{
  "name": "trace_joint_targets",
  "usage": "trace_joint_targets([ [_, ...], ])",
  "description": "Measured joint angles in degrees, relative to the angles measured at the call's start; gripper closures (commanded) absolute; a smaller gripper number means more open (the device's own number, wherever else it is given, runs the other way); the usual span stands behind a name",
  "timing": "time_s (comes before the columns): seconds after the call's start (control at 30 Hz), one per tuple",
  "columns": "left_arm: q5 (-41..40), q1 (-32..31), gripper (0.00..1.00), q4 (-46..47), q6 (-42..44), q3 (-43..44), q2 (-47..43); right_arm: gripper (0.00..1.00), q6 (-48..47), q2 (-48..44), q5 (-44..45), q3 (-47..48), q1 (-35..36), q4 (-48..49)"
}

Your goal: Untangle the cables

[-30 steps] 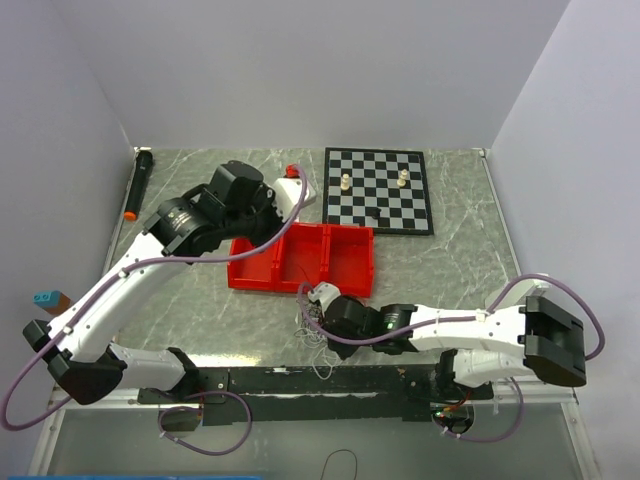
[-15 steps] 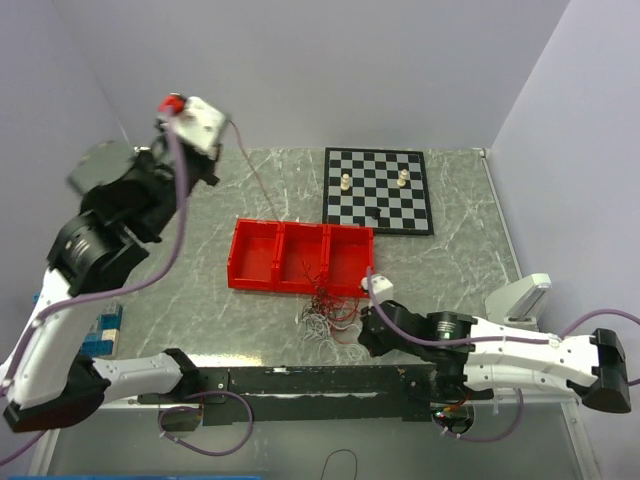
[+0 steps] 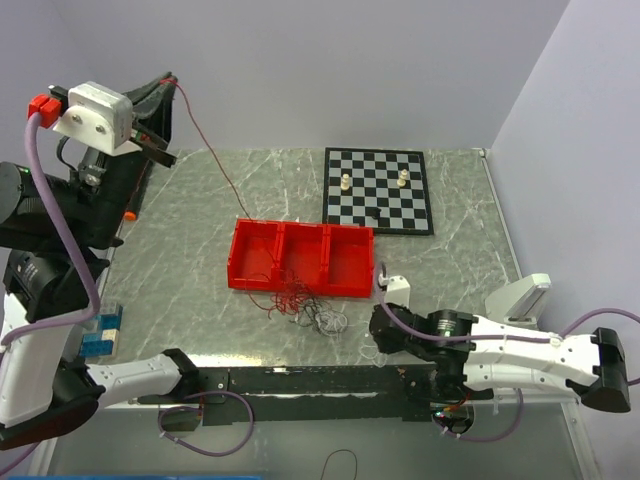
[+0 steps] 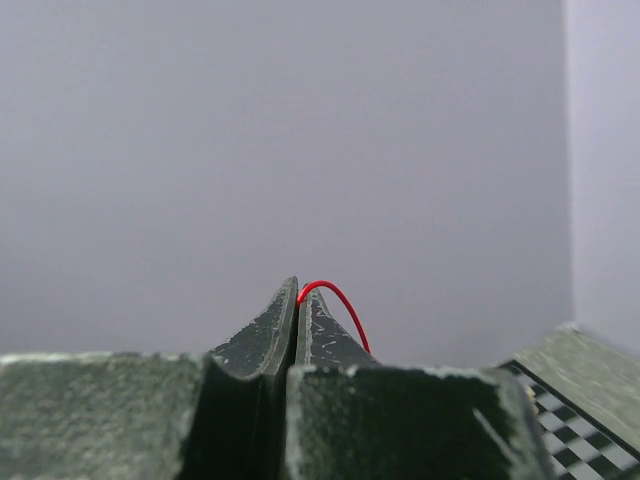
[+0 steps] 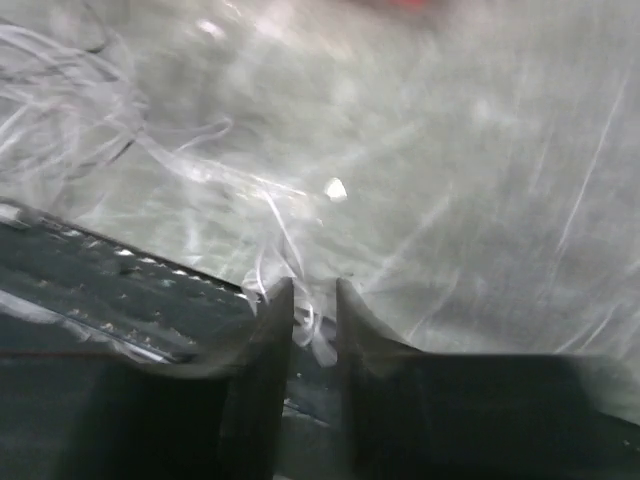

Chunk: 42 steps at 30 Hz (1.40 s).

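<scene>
Jaws on the left gripper (image 4: 296,295) are pressed tight together, and a thin red cable (image 4: 340,305) is pinched at their tips. It curls out to the right of them. In the top view this gripper is high up in the upper left of the frame, above the table (image 3: 450,260). The red cable runs from it in a long slanted line down to the middle of the frame.

Jaws on the right gripper (image 5: 314,290) are open just a little. Some loops of white cable (image 5: 290,240) lie in the small gap, but the picture is blurry and I cannot tell if they are gripped. In the top view this gripper is low in the frame, right of the middle.

The tangle of cables (image 3: 310,310) sits on the table near the bottom middle. It is red, white and black. It lies just under the red tray (image 3: 250,270), and the right gripper is just beside it. A chessboard (image 3: 378,190) lies above the tray, with small pieces on it.
</scene>
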Motion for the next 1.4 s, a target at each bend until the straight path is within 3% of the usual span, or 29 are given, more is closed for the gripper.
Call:
trace_joint_targets([
  [0.03, 1.7, 0.0, 0.99, -1.6, -0.7, 1.1, 0.4, 0.39, -1.2, -0.6, 0.5, 0.9, 0.0, 0.1],
  [0.1, 4.6, 0.0, 0.99, -4.0, -2.0, 1.6, 0.7, 0.25, -5.0, -2.3, 1.7, 3.7, 0.0, 1.4],
  [0.33, 10.7, 0.0, 0.99, -10.4, -5.0, 0.9, 2.2, 0.13, -22.7, 0.4, 2.5, 12.0, 0.0, 17.8],
  [0.53, 12.8, 0.0, 0.99, -13.5, -6.0, 1.3, 4.0, 0.12, -33.2, 17.0, -2.0, 14.7, -1.0, 34.5],
  [0.73, 13.4, 0.0, 0.99, -14.0, -6.0, 1.3, 3.1, 0.11, -39.9, 32.6, -9.5, 16.9, -3.5, 45.2],
  [1.07, 14.4, 0.0, 0.99, -15.0, -6.6, 2.6, 1.9, 0.11, -44.5, 45.6, -13.5, 28.3, -5.1, 63.3],
  [1.27, 15.5, 0.0, 0.99, -16.1, -7.3, 4.0, 1.2, 0.24, -44.3, 55.8, -15.9, 39.7, -5.6, 65.8],
  [1.4, 14.7, 0.0, 0.99, -14.8, -7.2, 4.5, 0.4, 0.33, -41.3, 57.9, -19.0, 40.6, -7.1, 63.3],
])
